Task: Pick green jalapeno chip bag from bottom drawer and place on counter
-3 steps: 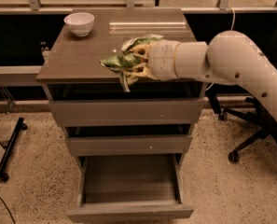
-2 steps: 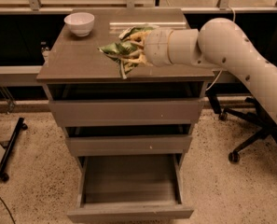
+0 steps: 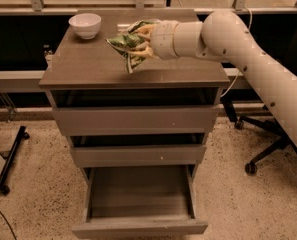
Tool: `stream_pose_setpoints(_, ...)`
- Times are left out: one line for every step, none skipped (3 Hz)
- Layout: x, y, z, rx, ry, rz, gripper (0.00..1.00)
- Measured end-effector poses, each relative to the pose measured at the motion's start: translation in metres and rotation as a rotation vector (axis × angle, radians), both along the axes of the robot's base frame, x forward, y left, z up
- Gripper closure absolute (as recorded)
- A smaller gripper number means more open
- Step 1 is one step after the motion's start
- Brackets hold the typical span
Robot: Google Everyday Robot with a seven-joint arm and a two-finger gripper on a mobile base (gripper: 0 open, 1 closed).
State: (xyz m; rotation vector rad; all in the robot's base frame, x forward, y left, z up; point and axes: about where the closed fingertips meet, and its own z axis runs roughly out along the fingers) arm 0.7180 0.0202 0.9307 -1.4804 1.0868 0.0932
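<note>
The green jalapeno chip bag (image 3: 125, 42) is crumpled and held in my gripper (image 3: 142, 42), just above the middle of the counter (image 3: 88, 66). The gripper is shut on the bag, with its pale fingers wrapped around the bag's right side. My white arm reaches in from the right. The bottom drawer (image 3: 138, 199) is pulled out below and shows nothing inside.
A white bowl (image 3: 85, 24) stands at the counter's back left corner. The two upper drawers (image 3: 135, 121) are pushed in. An office chair base (image 3: 260, 149) stands on the floor to the right and a black stand leg (image 3: 10, 159) to the left.
My gripper has carried the bag a little farther back and left over the counter, and the arm has stretched out further from the right.
</note>
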Motion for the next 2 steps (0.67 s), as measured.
stream_pose_setpoints(0.028,-0.004,-0.004,0.024,0.038,-0.034,1.0)
stream_pose_setpoints(0.052,-0.01,-0.009,0.041,0.075,-0.071,0.79)
